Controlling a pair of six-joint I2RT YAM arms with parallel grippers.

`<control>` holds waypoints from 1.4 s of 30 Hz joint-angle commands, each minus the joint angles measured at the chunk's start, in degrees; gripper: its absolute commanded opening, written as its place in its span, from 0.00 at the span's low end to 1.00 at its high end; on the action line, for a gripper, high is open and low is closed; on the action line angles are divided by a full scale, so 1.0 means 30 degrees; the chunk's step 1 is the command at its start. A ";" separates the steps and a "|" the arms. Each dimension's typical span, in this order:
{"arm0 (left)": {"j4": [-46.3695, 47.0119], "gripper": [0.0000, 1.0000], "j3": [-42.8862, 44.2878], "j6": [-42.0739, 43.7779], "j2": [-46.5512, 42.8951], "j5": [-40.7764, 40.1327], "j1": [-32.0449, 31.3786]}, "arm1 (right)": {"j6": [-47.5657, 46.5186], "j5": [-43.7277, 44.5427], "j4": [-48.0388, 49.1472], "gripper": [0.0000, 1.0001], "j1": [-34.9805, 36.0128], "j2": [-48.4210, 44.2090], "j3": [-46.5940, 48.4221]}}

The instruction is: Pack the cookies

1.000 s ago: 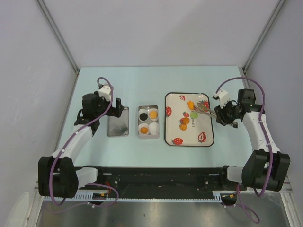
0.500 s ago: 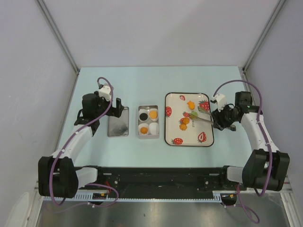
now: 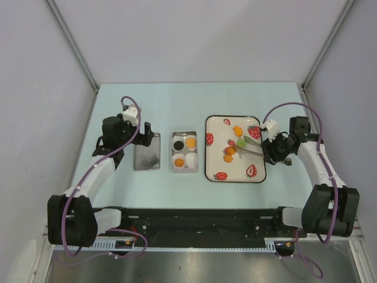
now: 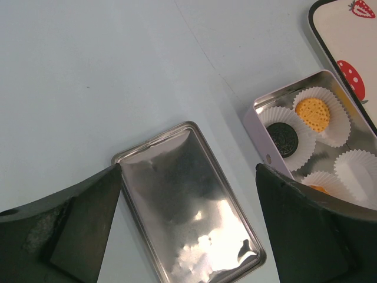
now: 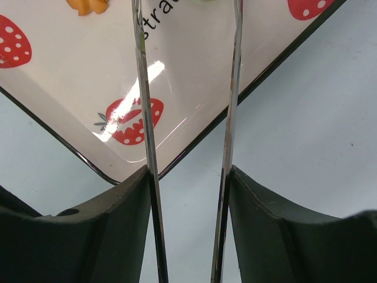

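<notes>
An open tin (image 3: 172,152) holds paper cups. A black cookie (image 3: 178,144) and an orange cookie (image 3: 191,142) sit in its far cups, and a second orange cookie (image 3: 178,163) in a near cup. They also show in the left wrist view: black (image 4: 284,137) and orange (image 4: 312,112). The green cookie (image 3: 239,142) lies on the strawberry tray (image 3: 257,171). My right gripper (image 3: 272,147) is shut on metal tongs (image 3: 252,148), whose arms (image 5: 143,88) stand apart, with the tips by the green cookie. My left gripper (image 3: 147,132) is open and empty above the tin's lid (image 4: 188,206).
One near cup (image 3: 191,159) in the tin is empty. The lid (image 3: 147,152) lies flat to the left of the tin. The tray bears printed strawberries and holds orange flower-shaped cookies. The tray's right edge lies under the tongs.
My right gripper has moved left and nearer, sliding the tongs' tips across the tray towards the green cookie. The left arm has not moved.
</notes>
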 commanded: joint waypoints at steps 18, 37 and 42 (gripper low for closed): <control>0.0315 1.00 0.0470 0.0425 -0.0324 0.0395 -0.0092 | -0.0393 0.0456 0.0768 0.54 -0.0322 0.0308 0.0059; 0.0257 1.00 0.0558 0.0396 -0.0237 0.0366 -0.0092 | -0.0393 0.0691 0.1032 0.49 -0.0087 0.0397 0.0030; 0.0257 1.00 0.0558 0.0396 -0.0324 0.0366 -0.0092 | -0.0334 0.0807 0.0915 0.46 0.0147 0.0456 0.0030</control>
